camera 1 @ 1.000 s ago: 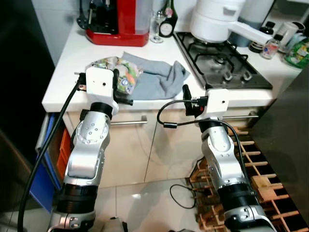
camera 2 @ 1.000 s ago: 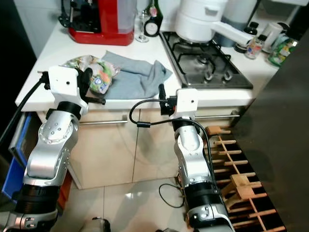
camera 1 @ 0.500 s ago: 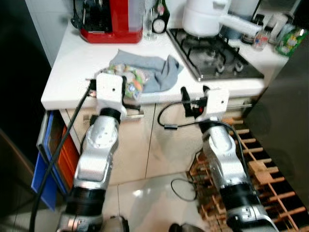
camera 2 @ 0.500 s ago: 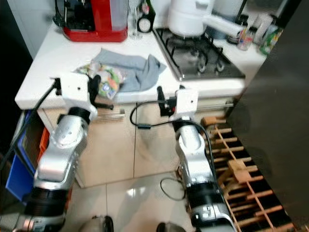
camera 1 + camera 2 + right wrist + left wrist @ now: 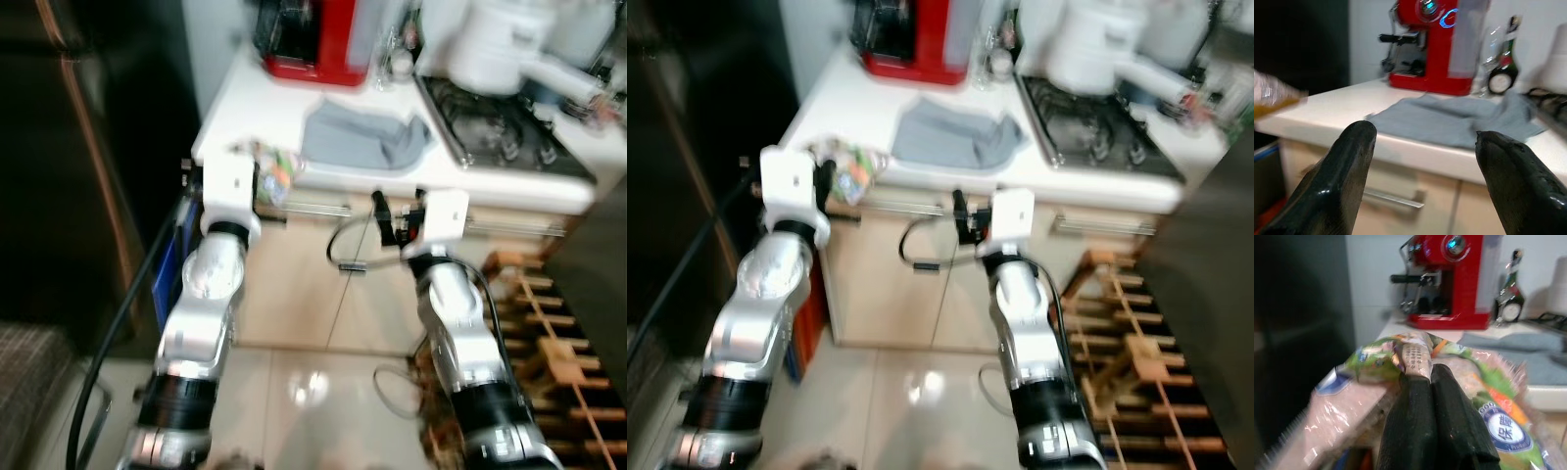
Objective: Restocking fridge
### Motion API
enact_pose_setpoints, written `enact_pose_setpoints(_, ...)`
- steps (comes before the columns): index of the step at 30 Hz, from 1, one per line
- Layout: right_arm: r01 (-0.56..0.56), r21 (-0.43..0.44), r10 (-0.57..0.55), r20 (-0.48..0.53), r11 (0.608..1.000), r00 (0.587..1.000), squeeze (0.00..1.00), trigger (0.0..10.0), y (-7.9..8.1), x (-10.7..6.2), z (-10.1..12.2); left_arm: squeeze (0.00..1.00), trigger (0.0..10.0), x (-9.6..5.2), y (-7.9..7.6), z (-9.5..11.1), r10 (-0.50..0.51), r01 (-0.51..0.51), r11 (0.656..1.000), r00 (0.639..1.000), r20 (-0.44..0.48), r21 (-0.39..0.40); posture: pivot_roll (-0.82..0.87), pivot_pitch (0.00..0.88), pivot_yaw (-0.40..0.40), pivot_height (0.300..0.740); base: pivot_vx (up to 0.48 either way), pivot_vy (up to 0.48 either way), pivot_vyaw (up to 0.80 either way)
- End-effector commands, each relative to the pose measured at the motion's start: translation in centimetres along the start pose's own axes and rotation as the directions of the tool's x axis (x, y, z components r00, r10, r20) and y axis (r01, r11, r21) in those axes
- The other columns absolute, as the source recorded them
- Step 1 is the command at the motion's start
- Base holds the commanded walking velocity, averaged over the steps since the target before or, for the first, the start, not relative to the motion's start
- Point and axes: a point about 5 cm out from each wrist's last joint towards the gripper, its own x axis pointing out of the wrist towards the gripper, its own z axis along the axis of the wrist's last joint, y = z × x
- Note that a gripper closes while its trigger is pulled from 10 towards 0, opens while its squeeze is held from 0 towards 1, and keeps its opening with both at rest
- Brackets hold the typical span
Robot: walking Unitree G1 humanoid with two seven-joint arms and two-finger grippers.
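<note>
**Salad bag pinched at the counter's edge**

My left gripper (image 5: 1422,377) had its two black fingers pressed together on the top fold of a printed plastic food bag (image 5: 1488,406), green and orange with a round blue seal. Seen from my head, the bag (image 5: 274,176) sat at the near left corner of the white countertop (image 5: 250,98), partly hidden behind my left wrist housing, just over the counter's front edge.

My right gripper (image 5: 1425,161) was spread wide with nothing between its fingers. It was held in front of the cabinet doors (image 5: 323,284), below the counter's edge, pointing toward the counter.

On the counter, a grey cloth (image 5: 367,142) lay crumpled just right of the bag. A red espresso machine (image 5: 318,39) stood at the back, with a dark bottle (image 5: 1511,281) beside it. To the right was a gas hob (image 5: 509,137) carrying a white pot (image 5: 500,49). A wooden rack (image 5: 549,333) stood on the floor to my right. The head views were blurred.
</note>
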Motion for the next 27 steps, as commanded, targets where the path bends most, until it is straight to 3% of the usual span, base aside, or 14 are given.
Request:
enact_pose_setpoints(1,0.023,-0.001,-0.023,-0.024,1.0,0.999,0.05,10.0,-0.6,-0.8,-0.5,0.0,10.0,-0.1,-0.1,0.6,-0.008,0.009,1.0,0.999,0.034,-0.003,-0.08,0.0,-0.066,0.74,0.0,0.0,0.71)
enact_pose_setpoints(3,0.024,0.0,-0.024,-0.029,1.0,0.999,0.04,10.0,-0.6,-1.1,-0.6,0.0,10.0,-0.2,0.2,0.6,-0.003,0.003,1.0,0.999,0.034,0.004,-0.08,0.0,-0.069,0.74,0.0,0.0,0.71)
enact_pose_setpoints(6,0.014,-0.011,-0.014,-0.074,1.0,0.997,0.04,10.0,-0.4,-2.7,-1.8,0.0,10.0,-1.7,2.4,-1.0,0.047,-0.046,0.997,0.999,-0.017,0.054,-0.05,0.0,-0.078,0.74,0.0,0.0,0.71)
enact_pose_setpoints(7,0.014,-0.011,-0.014,-0.074,1.0,0.997,0.04,10.0,-0.4,-2.7,-1.8,0.0,10.0,-1.7,2.4,-1.0,0.047,-0.046,0.997,0.999,-0.017,0.054,-0.05,0.0,-0.078,0.74,0.0,0.0,0.71)
enact_pose_setpoints(8,0.033,-0.017,-0.035,-0.145,0.999,0.989,0.05,10.0,-1.0,-4.4,-3.6,0.0,10.0,-3.8,4.3,-3.0,0.09,-0.081,0.992,0.991,-0.094,0.094,-0.03,0.0,-0.079,0.74,0.0,0.0,0.71)
enact_pose_setpoints(10,0.046,-0.023,-0.05,-0.186,0.999,0.981,0.05,10.0,-1.4,-5.8,-4.5,0.0,10.0,-5.9,5.6,-4.3,0.106,-0.087,0.988,0.982,-0.158,0.127,-0.02,0.0,-0.078,0.74,0.0,0.0,0.71)
enact_pose_setpoints(11,0.046,-0.023,-0.05,-0.186,0.999,0.981,0.05,10.0,-1.4,-5.8,-4.5,0.0,10.0,-5.9,5.6,-4.3,0.106,-0.087,0.988,0.982,-0.158,0.127,-0.02,0.0,-0.078,0.74,0.0,0.0,0.71)
enact_pose_setpoints(12,0.049,-0.03,-0.054,-0.203,0.998,0.978,0.06,10.0,-1.7,-6.9,-4.7,0.0,10.0,-7.5,6.1,-4.8,0.091,-0.068,0.991,0.975,-0.203,0.116,-0.02,0.0,-0.069,0.74,0.0,0.0,0.71)
enact_pose_setpoints(14,0.055,-0.035,-0.062,-0.223,0.998,0.973,0.07,10.0,-2.0,-7.7,-5.0,0.0,10.0,-8.3,6.1,-5.1,0.05,-0.027,0.995,0.972,-0.231,0.1,-0.01,0.0,-0.061,0.74,0.0,0.0,0.71)
enact_pose_setpoints(18,0.087,-0.051,-0.097,-0.245,0.995,0.965,0.09,10.0,-2.5,-8.7,-5.7,0.0,10.0,-8.1,5.2,-5.8,-0.052,0.081,0.991,0.963,-0.264,0.103,-0.02,0.0,-0.032,0.74,0.0,0.0,0.71)
enact_pose_setpoints(23,0.122,-0.062,-0.132,-0.199,0.991,0.971,0.08,10.0,-2.0,-7.6,-5.1,0.0,10.0,-6.4,3.8,-5.4,-0.17,0.193,0.978,0.955,-0.244,0.074,-0.05,0.0,0.017,0.74,0.0,0.0,0.0)
enact_pose_setpoints(27,0.116,-0.055,-0.124,-0.19,0.992,0.974,0.09,10.0,-1.3,-6.8,-5.1,0.0,10.0,-5.5,3.4,-5.4,-0.203,0.222,0.973,0.951,-0.233,0.059,-0.05,0.0,0.017,0.74,0.0,0.0,-0.79)
